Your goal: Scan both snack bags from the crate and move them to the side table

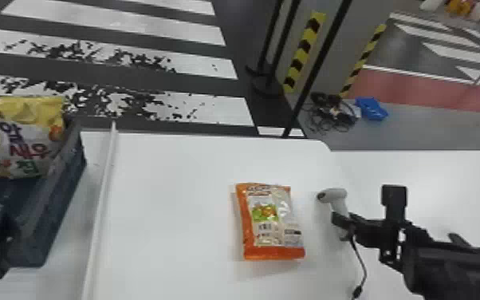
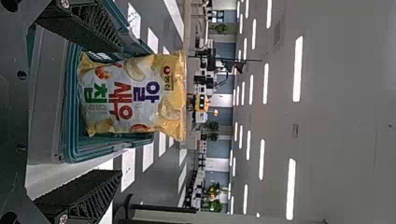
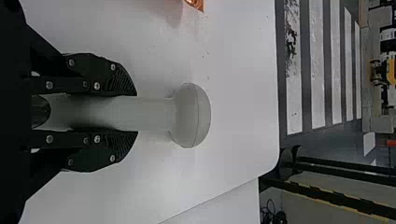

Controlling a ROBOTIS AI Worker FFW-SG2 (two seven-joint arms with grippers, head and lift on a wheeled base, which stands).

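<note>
**Centre on the yellow bag [image 2: 133, 100] before closing**

The step in hand looks like picking up the scanner. The left tool [image 2: 119, 111] is spread wide and holds nothing. In its wrist view the yellow bag lies ahead, within the span of the gap but nearer one finger than the other. The sensible move for taking it later is to shift sideways until the gap is even, then go forward so that the fingers pass along both flanks, minding the crate's rim.

Close gently. A filled bag like this will probably bulge and slip if pinched only at its edge, and a hard squeeze could crush what is inside. Once it is gripped, lift straight up until its lower edge is over the crate wall, and only then carry it across.

The yellow bag stands in the crate, its upper part above the rim. The orange bag [image 1: 271, 219] lies flat on the bench [image 1: 171, 199], outside the crate. Just beside it is the scanner [image 3: 191, 115], its handle clasped between the narrowed fingers of the right tool [image 3: 136, 114], its head turned towards the orange bag. Whether that bag has been scanned, I cannot tell. The right tool had best later hold the scanner clear of the incoming bag.
</note>
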